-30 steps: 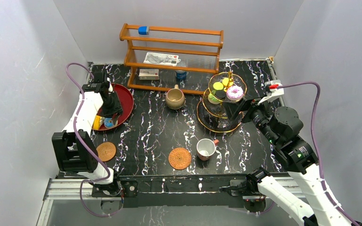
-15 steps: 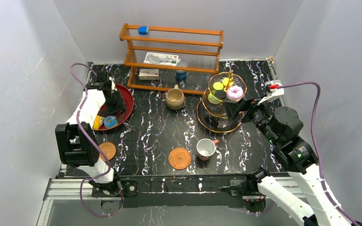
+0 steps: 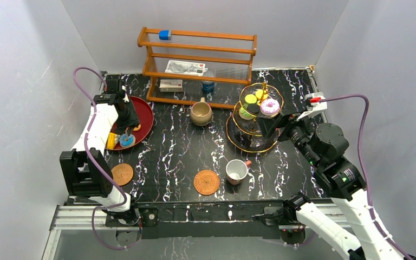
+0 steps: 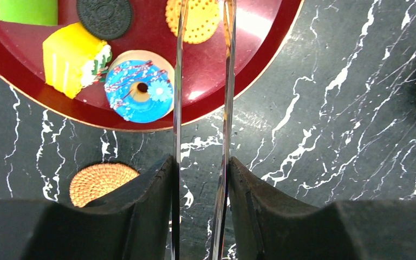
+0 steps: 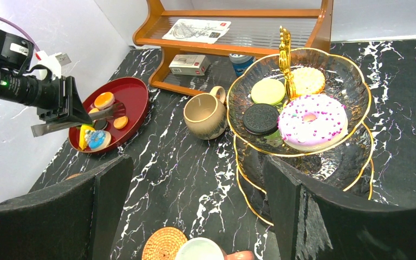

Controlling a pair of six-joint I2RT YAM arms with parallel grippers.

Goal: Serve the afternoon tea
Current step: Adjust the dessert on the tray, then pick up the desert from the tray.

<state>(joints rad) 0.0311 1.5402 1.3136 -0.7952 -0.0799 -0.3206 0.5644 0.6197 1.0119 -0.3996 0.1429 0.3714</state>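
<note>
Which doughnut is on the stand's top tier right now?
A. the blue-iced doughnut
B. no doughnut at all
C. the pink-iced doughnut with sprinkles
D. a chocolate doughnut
C: the pink-iced doughnut lies on the top tier of the stand beside a black sandwich cookie, while the blue-iced doughnut is on the red tray.

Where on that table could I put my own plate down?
Widest bare marble: mid-table, between the red tray, tan mug, tiered glass stand and the two woven coasters. A smaller patch lies right of the white red-handled cup, near the right arm. Crowded at the back: wooden rack, mug and stand.
</note>
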